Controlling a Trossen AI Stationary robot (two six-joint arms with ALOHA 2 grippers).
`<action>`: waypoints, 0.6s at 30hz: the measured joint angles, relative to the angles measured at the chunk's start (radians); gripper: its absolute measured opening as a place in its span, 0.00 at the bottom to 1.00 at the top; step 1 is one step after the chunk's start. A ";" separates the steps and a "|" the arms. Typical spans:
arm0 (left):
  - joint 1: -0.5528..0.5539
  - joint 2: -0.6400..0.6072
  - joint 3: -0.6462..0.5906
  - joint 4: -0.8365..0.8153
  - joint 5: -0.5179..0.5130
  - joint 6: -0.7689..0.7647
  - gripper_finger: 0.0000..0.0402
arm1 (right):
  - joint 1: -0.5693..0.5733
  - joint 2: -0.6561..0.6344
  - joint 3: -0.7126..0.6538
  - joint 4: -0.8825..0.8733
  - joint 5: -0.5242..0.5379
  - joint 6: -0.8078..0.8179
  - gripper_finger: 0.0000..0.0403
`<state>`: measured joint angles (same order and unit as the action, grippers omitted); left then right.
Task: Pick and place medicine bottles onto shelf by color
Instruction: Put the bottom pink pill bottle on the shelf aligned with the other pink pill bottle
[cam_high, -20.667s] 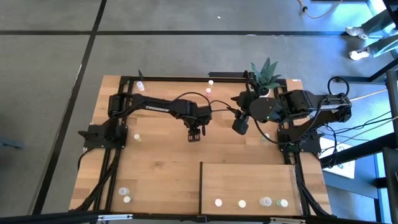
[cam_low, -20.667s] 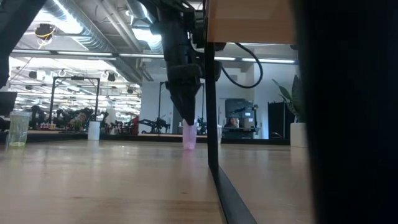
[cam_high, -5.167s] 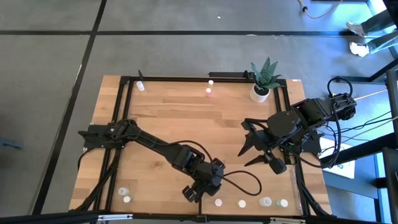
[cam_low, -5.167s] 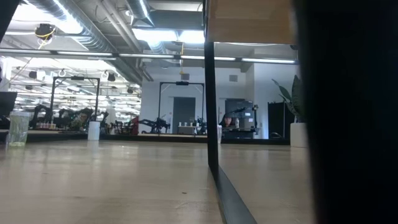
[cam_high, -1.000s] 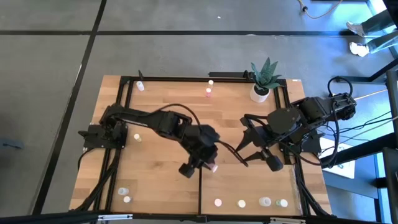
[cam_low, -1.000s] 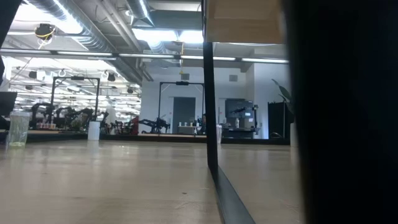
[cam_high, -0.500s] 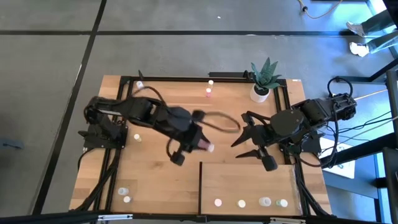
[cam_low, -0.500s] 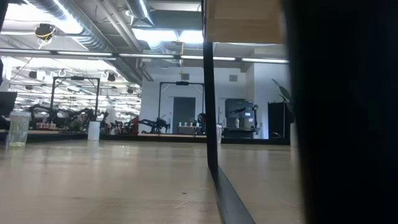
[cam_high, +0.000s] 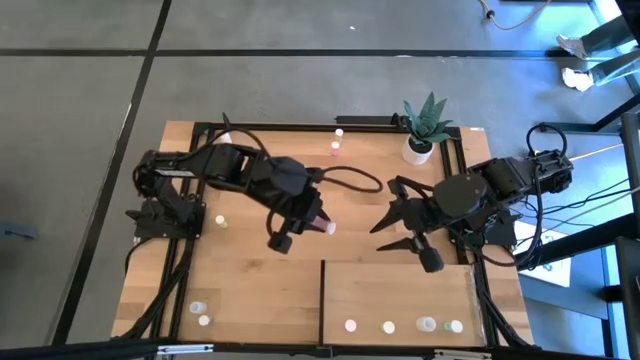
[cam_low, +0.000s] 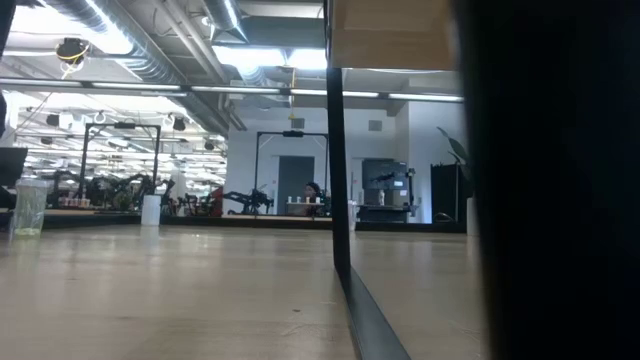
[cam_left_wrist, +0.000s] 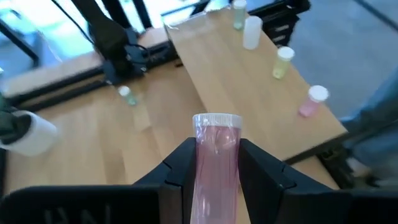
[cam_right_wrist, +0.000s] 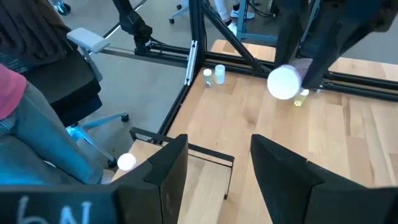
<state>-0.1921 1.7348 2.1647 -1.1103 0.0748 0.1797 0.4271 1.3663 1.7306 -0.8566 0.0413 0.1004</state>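
A pink medicine bottle (cam_high: 325, 226) with a white cap is carried above the middle of the table by my left gripper (cam_high: 312, 220), which is shut on it. My right gripper (cam_high: 392, 236) hangs open to its right, holding nothing. The shelf (cam_high: 400, 290), a pale panel at the near right, has several bottles standing in a row along its near edge, among them a pink one (cam_left_wrist: 310, 100) and a yellowish one (cam_left_wrist: 282, 61). More bottles stand on the tabletop at the far edge (cam_high: 335, 150) and the near left (cam_high: 201, 312). Neither gripper shows in the low view. My left gripper pinches the pink bottle's body (cam_left_wrist: 215, 163) between its two fingers (cam_left_wrist: 186, 163). The bottle lies along the fingers, its white cap (cam_left_wrist: 216, 119) sticking out past the fingertips. The fingers slant down toward the table's right side. The bottle is lifted clear of the table.
A white pot with a green plant (cam_high: 424, 128) stands at the far right. One small bottle (cam_high: 219, 219) stands by the left arm's base. The shelf's dark upright post (cam_low: 338, 150) stands at its left edge. A person sits beyond the table (cam_right_wrist: 25, 118).
My left gripper, still shut on the pink bottle, has gone up and toward the table's far edge and left, away from the shelf's left edge, slowing in the last half second. My right gripper has moved across the table, open, and swung a little toward the far edge.
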 joint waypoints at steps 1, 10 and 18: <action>0.010 0.000 0.000 -0.010 0.019 -0.008 0.23 | 0.000 0.000 0.000 0.000 0.000 -0.001 0.44; 0.055 -0.032 -0.006 -0.091 0.071 -0.018 0.23 | 0.000 0.000 0.000 0.000 0.000 0.000 0.44; 0.055 -0.241 -0.322 0.076 0.037 -0.075 0.23 | 0.000 0.000 0.000 0.000 0.002 -0.001 0.44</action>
<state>-0.1375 1.4935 1.8430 -1.0347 0.1116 0.1044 0.4267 1.3662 1.7309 -0.8562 0.0429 0.0990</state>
